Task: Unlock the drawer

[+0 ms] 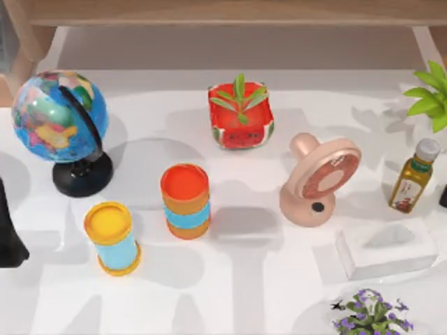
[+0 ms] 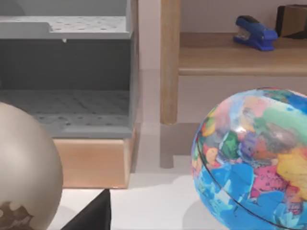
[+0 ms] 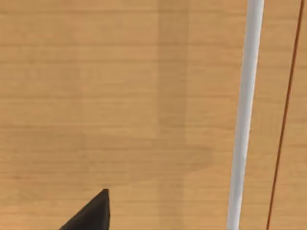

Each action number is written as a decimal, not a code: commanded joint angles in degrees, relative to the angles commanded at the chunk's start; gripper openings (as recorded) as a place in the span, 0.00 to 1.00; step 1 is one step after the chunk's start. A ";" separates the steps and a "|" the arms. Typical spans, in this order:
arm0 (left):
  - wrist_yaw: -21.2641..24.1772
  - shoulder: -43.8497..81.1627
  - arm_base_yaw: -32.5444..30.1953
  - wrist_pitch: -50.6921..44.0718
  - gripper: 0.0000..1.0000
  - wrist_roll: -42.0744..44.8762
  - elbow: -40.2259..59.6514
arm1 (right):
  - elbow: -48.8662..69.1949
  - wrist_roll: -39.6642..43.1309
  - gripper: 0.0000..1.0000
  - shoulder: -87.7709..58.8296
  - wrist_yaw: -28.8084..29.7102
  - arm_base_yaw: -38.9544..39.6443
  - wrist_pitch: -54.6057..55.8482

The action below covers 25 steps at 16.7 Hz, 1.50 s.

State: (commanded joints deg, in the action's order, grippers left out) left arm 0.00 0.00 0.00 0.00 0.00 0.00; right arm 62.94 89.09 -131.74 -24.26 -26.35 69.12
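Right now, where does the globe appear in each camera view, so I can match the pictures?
Top view: the globe stands at the table's far left, on a black base.
Left wrist view: the globe is in the foreground, before the wooden shelf post.
Right wrist view: not in it; wood panel.
Shared landmark: the globe itself.

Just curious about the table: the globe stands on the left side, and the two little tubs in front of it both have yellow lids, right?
Not quite. In the top view the globe is on the left, but only the left tub has a yellow lid; the right tub has an orange-red one.
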 joint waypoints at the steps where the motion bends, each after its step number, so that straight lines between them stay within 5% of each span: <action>1: 0.00 0.00 0.00 0.00 1.00 0.00 0.00 | 0.05 0.16 1.00 -0.12 0.03 0.03 0.08; 16: 0.00 0.00 0.00 0.00 1.00 0.00 0.00 | 6.63 0.20 1.00 -3.10 1.43 1.39 -3.55; 25: 0.00 0.00 0.00 0.00 1.00 0.00 0.00 | 6.63 0.20 0.32 -3.10 1.43 1.39 -3.55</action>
State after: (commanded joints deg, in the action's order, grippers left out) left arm 0.00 0.00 0.00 0.00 0.00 0.00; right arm 69.57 89.29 -134.84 -22.83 -24.96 65.56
